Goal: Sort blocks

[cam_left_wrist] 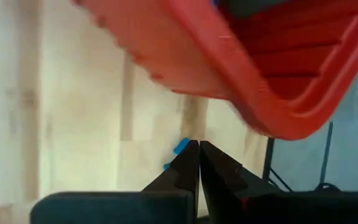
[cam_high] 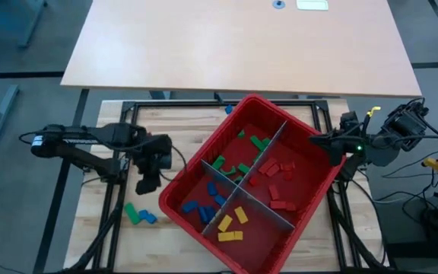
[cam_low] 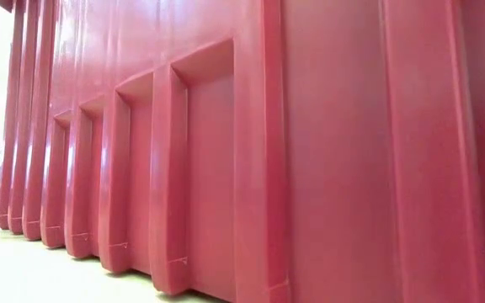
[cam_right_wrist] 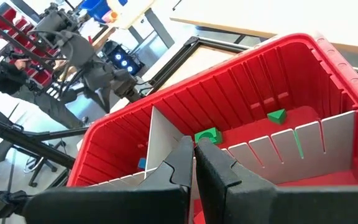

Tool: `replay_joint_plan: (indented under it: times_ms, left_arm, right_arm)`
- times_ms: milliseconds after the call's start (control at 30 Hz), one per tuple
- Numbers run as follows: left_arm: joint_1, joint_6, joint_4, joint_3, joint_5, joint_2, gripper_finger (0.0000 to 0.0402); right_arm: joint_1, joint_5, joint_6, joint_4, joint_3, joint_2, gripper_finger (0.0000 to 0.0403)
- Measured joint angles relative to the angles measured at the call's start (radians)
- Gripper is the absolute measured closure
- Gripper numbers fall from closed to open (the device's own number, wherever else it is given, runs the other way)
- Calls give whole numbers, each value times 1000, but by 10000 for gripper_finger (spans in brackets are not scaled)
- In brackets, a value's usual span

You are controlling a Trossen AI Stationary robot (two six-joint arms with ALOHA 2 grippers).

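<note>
1. The big red plastic bin [cam_high: 303, 221] sits skewed on the pale wooden table [cam_high: 90, 221]. Grey slotted divider panels [cam_high: 268, 148] split it into four compartments.
2. The sorted blocks lie inside by colour: small green bricks [cam_high: 242, 156] in the far-left compartment, red bricks [cam_high: 276, 183] in the right one, blue bricks [cam_high: 207, 202] in the left one and yellow bricks [cam_high: 230, 226] in the nearest one.
3. Outside the bin, a loose green brick [cam_high: 131, 214] and a loose blue brick [cam_high: 149, 218] rest on the table just beside each other, close to the bin's left corner. Another blue piece [cam_high: 228, 109] shows at the bin's far edge.
4. The left gripper [cam_high: 147, 183] hangs over the table beside the bin's left wall, its fingers pressed together and pinching nothing; its wrist view shows the tips meeting.
5. The loose pair lies just nearer the table's front edge than that claw, so the left arm is much the nearer. The right arm is across the bin.
6. The green brick's long axis runs diagonally toward the front edge; the blue one lies closer to crosswise. I judge the claw must spread and turn across a brick's long side.
7. The right gripper [cam_right_wrist: 194, 146] waits above the bin's right rim, fingers closed and empty.
</note>
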State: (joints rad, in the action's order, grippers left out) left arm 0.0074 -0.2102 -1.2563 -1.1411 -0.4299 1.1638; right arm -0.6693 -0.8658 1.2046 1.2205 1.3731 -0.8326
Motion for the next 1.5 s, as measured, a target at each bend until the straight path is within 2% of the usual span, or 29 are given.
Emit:
replay_joint_plan:
  times_ms: [233, 600, 733, 867, 967, 1200, 1500]
  left_arm:
    - [-73, -72, 201, 9, -28, 41, 401]
    - [-79, -69, 432, -10, -60, 179, 401]
    - [-83, -31, 425, -43, -48, 218, 401]
    - [-82, -18, 410, -44, -24, 213, 401]
    - [-81, -17, 389, -44, -6, 196, 401]
    - [-81, -18, 301, -44, 50, 155, 401]
    - [-74, -52, 188, -43, 108, 80, 401]
  right_arm:
    - [1, 1, -1, -1, 0, -1, 403]
    - [0, 0, -13, -68, 0, 0, 403]
    - [0, 10, -54, -136, 0, 1, 403]
    - [0, 138, -77, -143, 0, -7, 403]
    - [0, 212, 9, -43, 0, -35, 403]
    - [0, 375, 307, 364, -2, -122, 403]
    - [109, 385, 281, 349, -71, -119, 403]
